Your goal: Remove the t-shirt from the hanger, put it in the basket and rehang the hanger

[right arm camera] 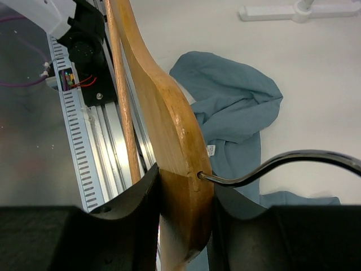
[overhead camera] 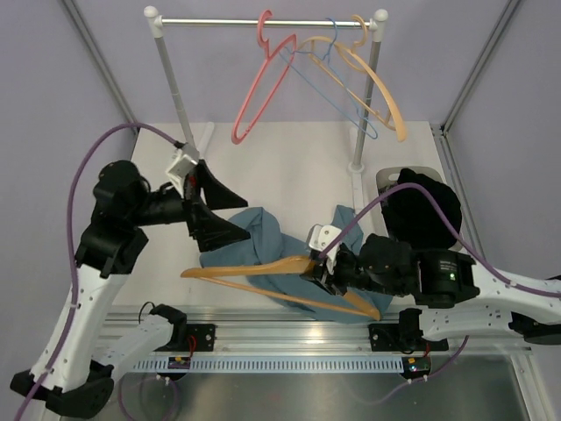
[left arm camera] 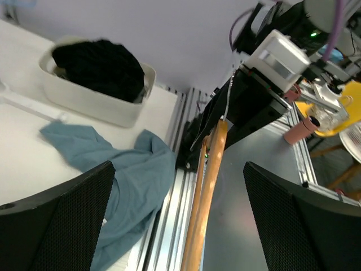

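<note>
The teal-blue t-shirt (overhead camera: 263, 239) lies crumpled on the white table near its front edge. It also shows in the left wrist view (left arm camera: 132, 178) and the right wrist view (right arm camera: 231, 107), with its white label (right arm camera: 211, 150) showing. My right gripper (overhead camera: 321, 263) is shut on the neck of the orange-tan hanger (overhead camera: 250, 269), which it holds bare above the shirt. The pinch (right arm camera: 186, 209) is just below the grey metal hook (right arm camera: 293, 161). My left gripper (overhead camera: 230, 210) is open and empty, just left of the shirt. One hanger arm (left arm camera: 206, 192) runs below its fingers (left arm camera: 67, 217).
A clothes rail at the back carries a pink hanger (overhead camera: 263, 79), a thin blue one (overhead camera: 337, 88) and a pale tan one (overhead camera: 377, 83). Its base (overhead camera: 358, 165) stands mid-table. A bin of black clothing (overhead camera: 425, 206) is at the right. An aluminium rail (overhead camera: 289, 317) runs along the front edge.
</note>
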Tool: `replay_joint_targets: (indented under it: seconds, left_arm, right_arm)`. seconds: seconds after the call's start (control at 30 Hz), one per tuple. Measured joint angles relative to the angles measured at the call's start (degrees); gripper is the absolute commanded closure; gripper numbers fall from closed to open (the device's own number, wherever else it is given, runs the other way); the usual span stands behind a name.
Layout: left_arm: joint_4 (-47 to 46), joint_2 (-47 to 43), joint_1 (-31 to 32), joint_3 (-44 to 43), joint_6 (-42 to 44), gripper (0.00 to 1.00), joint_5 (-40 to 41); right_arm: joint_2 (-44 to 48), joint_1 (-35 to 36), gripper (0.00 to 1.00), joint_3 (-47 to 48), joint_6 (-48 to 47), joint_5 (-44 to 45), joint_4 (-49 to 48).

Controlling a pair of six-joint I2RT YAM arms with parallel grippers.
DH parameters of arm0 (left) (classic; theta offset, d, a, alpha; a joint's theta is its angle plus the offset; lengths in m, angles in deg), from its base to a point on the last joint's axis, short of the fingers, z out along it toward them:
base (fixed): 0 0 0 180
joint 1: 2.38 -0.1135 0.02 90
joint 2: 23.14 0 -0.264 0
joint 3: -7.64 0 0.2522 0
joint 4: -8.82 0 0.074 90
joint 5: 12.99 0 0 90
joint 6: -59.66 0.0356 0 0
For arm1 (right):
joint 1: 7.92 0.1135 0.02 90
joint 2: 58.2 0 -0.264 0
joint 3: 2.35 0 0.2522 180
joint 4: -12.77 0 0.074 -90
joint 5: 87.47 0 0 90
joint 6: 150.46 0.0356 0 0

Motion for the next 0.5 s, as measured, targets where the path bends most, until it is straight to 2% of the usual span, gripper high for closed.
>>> replay_joint_targets:
  seconds: [0.1,0.23,0.4,0.5]
  left_arm:
    - [3.26,4.31,7.80,0.98,5.11,0.02,2.58]
    - [8.74,9.42,19.32,0.48,13.03,0.09,7.32]
    - [12.85,12.20,23.50,0.52,18.91,0.17,9.22]
    - [13.25,12.20,25.31,0.68,20.76,0.25,10.29]
  right_arm:
    - [-3.37,0.00,1.00,0.68,-0.15,-0.92,-0.20]
    - [-4.15,0.00,1.00,1.27,-0.35,-1.33,-0.24]
    - [-4.46,-0.02,1.00,3.06,-0.68,-0.66,-0.17]
    - [-5.09,-0.04,1.00,3.15,-0.81,-0.02,-0.28]
